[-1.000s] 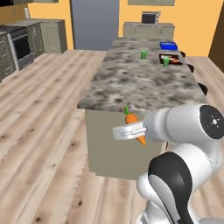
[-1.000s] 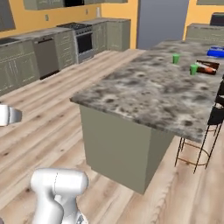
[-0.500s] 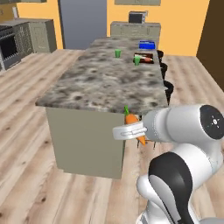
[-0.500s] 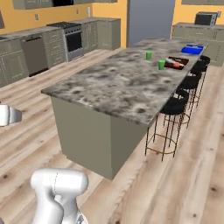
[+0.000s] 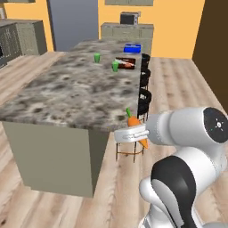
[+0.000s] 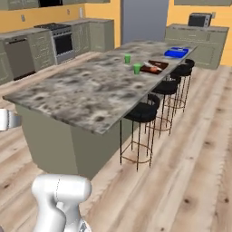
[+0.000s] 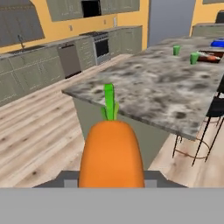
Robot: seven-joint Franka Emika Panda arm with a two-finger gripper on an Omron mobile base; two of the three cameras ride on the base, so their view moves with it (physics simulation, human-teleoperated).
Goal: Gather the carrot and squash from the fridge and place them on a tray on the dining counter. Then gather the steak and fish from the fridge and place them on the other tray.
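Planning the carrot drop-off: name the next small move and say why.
Probably keep driving along the stool side toward the far end of the counter. The gripper holds the carrot short of the near corner, and the tray sits far down the counter beyond the green cups.

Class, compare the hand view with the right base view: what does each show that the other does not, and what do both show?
Hand view alone: the carrot close up, orange with its green top pointing up, held in the claw.

Right base view alone: the full row of black stools along the dining counter's side, and a microwave at the back.

Both: the speckled dining counter, two green cups, the dark tray, the blue tray, and the stove.
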